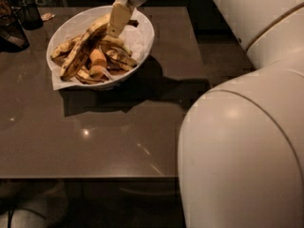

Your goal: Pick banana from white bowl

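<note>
The white bowl (142, 42) stands on the brown table at the back left, lined with white paper. It holds several overripe bananas and an orange piece (98, 57). The banana (81, 51), long, yellow with dark streaks, lies slanted from the bowl's lower left up to the gripper. My gripper (114, 28) reaches down over the bowl's far rim and is shut on the banana's upper end, which is raised above the rest. The fingertips are partly hidden by the fruit.
A dark wire cup (28, 13) and a dark object (10, 32) stand at the table's far left. My white arm and body (242, 146) fill the right side. The table's front edge (95, 177) runs across the lower view.
</note>
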`<move>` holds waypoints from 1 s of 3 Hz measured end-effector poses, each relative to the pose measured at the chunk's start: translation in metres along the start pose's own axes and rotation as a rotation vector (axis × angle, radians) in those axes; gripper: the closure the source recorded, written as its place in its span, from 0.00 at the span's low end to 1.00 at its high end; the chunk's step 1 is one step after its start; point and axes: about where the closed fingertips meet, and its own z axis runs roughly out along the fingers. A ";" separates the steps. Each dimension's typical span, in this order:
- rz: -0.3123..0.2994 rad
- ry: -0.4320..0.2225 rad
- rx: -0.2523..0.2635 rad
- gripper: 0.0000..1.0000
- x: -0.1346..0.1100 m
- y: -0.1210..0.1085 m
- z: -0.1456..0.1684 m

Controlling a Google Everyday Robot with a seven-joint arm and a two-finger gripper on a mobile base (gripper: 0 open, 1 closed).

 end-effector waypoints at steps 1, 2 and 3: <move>0.005 -0.071 -0.004 1.00 0.001 0.007 -0.016; 0.007 -0.074 -0.005 1.00 0.001 0.007 -0.017; 0.020 -0.079 0.004 1.00 0.001 0.023 -0.029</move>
